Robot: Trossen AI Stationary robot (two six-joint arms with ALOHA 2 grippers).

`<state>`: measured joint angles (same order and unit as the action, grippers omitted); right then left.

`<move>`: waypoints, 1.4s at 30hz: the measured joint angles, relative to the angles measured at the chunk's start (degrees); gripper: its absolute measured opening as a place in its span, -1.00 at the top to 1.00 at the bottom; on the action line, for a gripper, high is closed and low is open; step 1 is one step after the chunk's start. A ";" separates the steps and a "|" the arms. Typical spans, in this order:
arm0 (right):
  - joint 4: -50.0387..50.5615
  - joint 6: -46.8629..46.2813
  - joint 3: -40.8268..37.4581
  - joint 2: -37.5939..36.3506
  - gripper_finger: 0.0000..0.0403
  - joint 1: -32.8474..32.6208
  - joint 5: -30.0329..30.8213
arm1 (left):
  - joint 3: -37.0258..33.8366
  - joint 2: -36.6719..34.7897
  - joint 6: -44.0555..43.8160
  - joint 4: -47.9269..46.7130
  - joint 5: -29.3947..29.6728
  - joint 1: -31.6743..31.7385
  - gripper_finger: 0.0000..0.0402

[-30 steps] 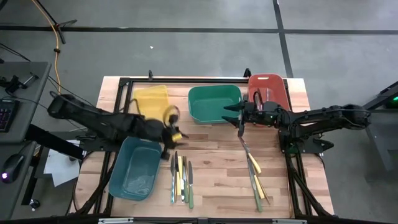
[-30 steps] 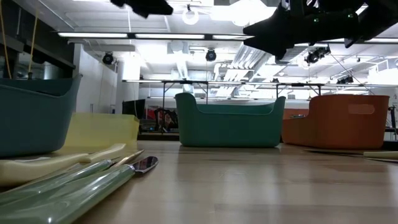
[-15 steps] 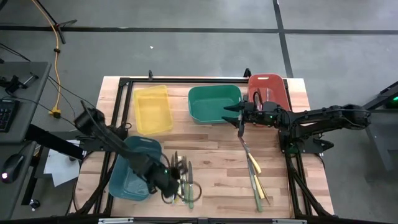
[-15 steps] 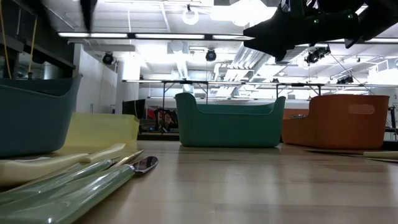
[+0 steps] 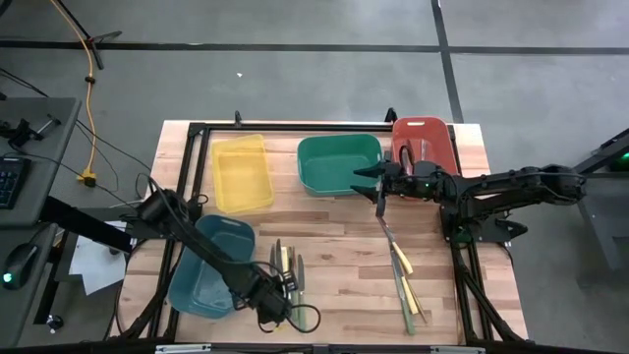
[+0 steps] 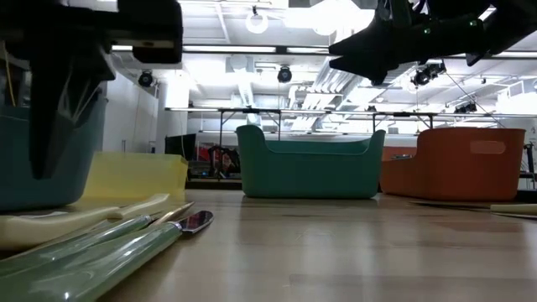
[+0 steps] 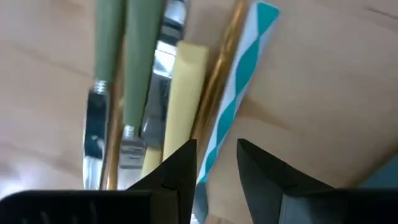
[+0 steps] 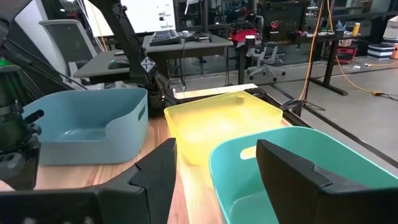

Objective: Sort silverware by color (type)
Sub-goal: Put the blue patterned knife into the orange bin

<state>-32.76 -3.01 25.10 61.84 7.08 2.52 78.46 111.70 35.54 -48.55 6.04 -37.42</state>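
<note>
One group of silverware lies side by side near the table's front edge, another to its right. My left gripper points down over the first group, open. In the left wrist view its fingers stand on either side of the end of a teal-and-white striped handle, beside a yellow handle, a brass-coloured one and green handles. In the low view the left gripper hangs above the tabletop. My right gripper waits level and open by the green bin.
A yellow bin, the green bin and a red bin stand along the far edge. A blue bin sits at the near left, right beside my left arm. Bare wood lies between the two silverware groups.
My left gripper has swung from beside the yellow bin toward the table's near edge and come down over the left silverware group, tipping to point straight down and rolling as it went. The silverware lies as before.
</note>
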 joint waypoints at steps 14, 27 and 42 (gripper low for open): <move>0.40 0.00 0.00 0.00 -0.01 0.01 0.04 | 0.13 3.69 10.63 0.87 -1.38 2.00 0.47; 0.60 0.02 0.00 0.00 -0.01 0.00 0.17 | 0.41 3.35 11.08 -0.58 2.22 2.73 0.47; 1.18 -0.02 0.00 0.00 -0.01 -0.01 0.09 | -0.07 3.10 8.47 -2.40 -3.62 2.81 0.47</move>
<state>-31.58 -3.03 25.10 61.84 7.07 2.61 78.39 114.80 44.02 -50.95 2.42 -34.61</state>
